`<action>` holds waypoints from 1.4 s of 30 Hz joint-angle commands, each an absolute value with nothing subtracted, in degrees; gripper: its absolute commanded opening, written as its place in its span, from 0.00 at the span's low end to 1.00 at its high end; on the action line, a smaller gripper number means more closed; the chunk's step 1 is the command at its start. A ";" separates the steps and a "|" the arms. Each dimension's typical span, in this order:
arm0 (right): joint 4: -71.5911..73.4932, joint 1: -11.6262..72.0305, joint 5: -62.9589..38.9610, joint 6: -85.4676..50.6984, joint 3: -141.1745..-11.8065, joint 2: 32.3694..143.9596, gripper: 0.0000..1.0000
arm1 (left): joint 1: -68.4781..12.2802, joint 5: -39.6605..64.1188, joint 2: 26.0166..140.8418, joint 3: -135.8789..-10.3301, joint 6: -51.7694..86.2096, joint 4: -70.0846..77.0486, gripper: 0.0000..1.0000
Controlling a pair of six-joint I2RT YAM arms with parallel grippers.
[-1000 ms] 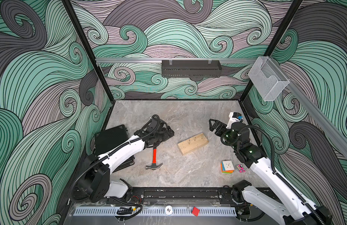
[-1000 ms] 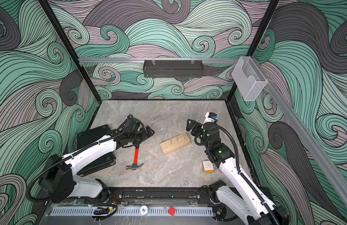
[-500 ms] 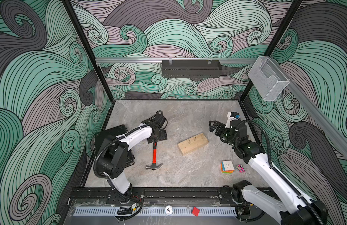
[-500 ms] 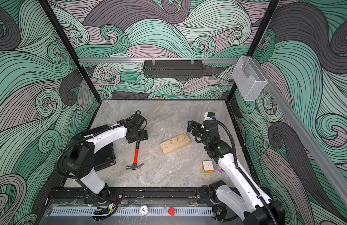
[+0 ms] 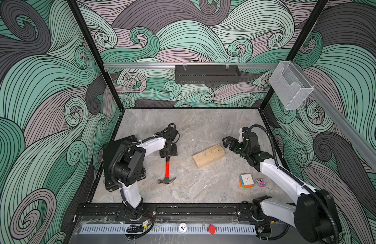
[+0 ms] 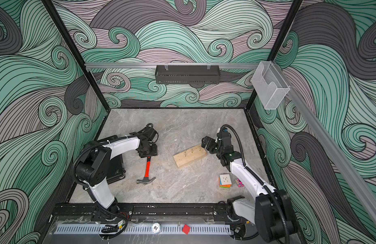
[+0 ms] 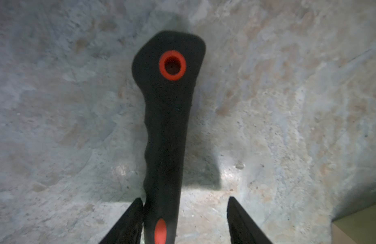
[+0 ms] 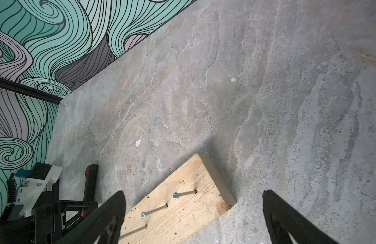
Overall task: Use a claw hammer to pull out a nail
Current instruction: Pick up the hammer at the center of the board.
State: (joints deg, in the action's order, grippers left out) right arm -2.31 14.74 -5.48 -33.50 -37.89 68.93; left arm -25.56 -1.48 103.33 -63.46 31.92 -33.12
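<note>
Jaws of the left tool stand open astride the black handle end of the claw hammer, one finger touching it, the other clear. The hammer lies flat on the table, left of centre in both top views, its steel head toward the lower edge. Right of centre, the right tool hovers wide open at the end of a wooden block studded with nails.

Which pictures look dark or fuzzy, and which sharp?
Left wrist view: dim, the claw hammer's black rubbery handle soft-edged, shadow beside it on the grey marbled table. Right wrist view: brighter, silver nails in the pale wooden block crisp. Both top views: evenly lit.
</note>
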 commanded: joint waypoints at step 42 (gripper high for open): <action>11.34 21.09 -27.68 -36.44 -53.80 78.96 1.00 | -31.67 -0.93 87.29 -64.01 24.86 -30.37 0.00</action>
State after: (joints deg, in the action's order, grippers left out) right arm 8.45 19.20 -24.51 -36.80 -52.12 75.77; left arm -30.70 -2.37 89.08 -62.72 26.48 -31.16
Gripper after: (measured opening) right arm 0.996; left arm 0.184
